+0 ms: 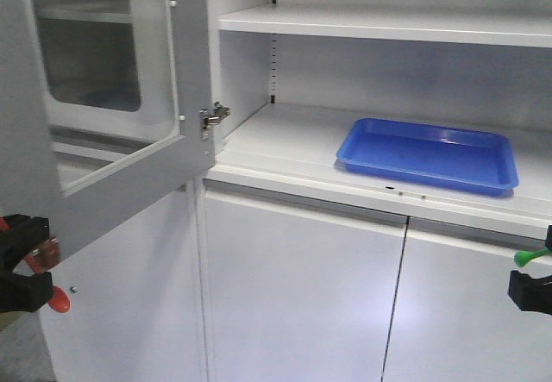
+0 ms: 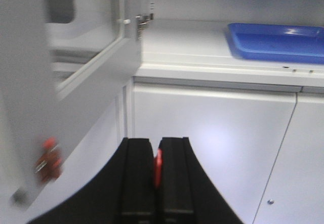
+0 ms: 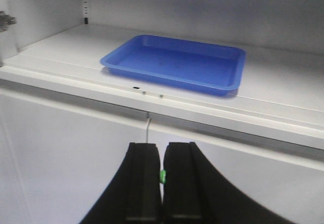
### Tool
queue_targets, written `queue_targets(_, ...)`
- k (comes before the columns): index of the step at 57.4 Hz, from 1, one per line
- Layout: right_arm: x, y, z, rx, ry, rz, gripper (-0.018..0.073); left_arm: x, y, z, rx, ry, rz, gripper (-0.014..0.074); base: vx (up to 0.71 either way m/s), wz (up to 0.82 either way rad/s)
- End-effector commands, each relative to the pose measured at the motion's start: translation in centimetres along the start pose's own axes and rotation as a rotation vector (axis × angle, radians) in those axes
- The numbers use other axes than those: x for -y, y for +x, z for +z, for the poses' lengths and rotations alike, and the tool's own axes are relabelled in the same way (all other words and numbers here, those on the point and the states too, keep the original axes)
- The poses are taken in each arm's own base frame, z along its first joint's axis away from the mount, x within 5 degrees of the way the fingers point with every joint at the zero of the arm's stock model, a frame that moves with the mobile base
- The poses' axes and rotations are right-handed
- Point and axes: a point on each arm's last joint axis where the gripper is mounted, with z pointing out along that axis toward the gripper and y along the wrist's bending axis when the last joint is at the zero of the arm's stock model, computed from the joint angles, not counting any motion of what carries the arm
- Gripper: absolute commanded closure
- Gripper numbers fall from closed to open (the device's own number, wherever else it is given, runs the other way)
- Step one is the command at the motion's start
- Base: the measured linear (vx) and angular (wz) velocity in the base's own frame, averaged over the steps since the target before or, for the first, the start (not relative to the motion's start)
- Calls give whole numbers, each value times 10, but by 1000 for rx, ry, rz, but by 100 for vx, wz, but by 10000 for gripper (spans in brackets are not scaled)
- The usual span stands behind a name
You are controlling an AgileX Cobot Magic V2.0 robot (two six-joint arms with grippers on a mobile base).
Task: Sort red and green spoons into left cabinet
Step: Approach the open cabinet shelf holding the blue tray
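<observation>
My left gripper (image 1: 30, 259) hangs low at the left, shut on the red spoon (image 1: 59, 299), whose bowl pokes out below the fingers. In the left wrist view the red spoon (image 2: 158, 167) shows as a sliver between the closed jaws of the left gripper (image 2: 156, 142). At the right edge, my right gripper (image 1: 539, 266) is shut on the green spoon (image 1: 528, 257). A bit of green spoon (image 3: 162, 176) sits pinched in the right gripper (image 3: 162, 145). The left cabinet's shelf (image 1: 285, 145) lies above and beyond both grippers. The blue tray (image 1: 427, 153) on it holds nothing.
The cabinet's glazed upper door (image 1: 112, 80) stands open, swung out to the left just above my left gripper. A second shelf (image 1: 388, 24) runs above the tray. Closed lower doors (image 1: 302, 296) face both grippers. The tray (image 3: 174, 62) lies ahead of the right wrist.
</observation>
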Motion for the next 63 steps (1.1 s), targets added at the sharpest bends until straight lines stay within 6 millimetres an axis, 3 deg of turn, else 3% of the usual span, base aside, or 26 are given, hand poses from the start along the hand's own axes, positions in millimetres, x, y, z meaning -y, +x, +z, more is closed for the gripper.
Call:
queue_targets(1, 1, -14, -4, 44, -16, 17, 562, 2, -19, -5, 125, 5, -12, 600, 36, -52)
queue_targets(63, 1, -14, -4, 44, -16, 17, 562, 2, -19, -5, 125, 5, -12, 600, 30, -23)
